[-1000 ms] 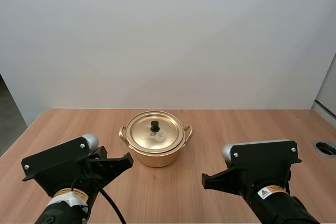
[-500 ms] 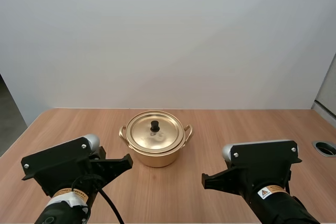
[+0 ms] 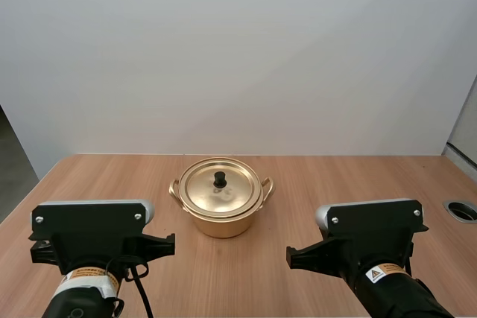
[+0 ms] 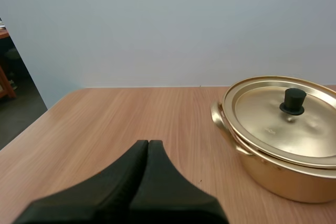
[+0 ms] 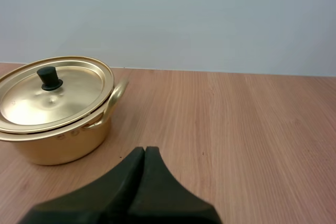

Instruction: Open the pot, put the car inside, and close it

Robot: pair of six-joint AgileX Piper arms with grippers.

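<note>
Swung square-on since a second ago, the left arm [image 3: 89, 232] faces forward, its left gripper [image 4: 148, 142] closed to one dark wedge, like the right gripper [image 5: 145, 149]. Ahead and between them the gold pot [image 3: 221, 217] stands mid-table [image 3: 335, 184], lid [image 3: 231, 193] on. A clean opening likely means parting the fingers, pinching the black knob [image 3: 220, 179] squarely and lifting straight.

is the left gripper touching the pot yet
Apart. In the left wrist view the left gripper is shut on nothing, and a stretch of bare table lies between its tips and the pot.
</note>
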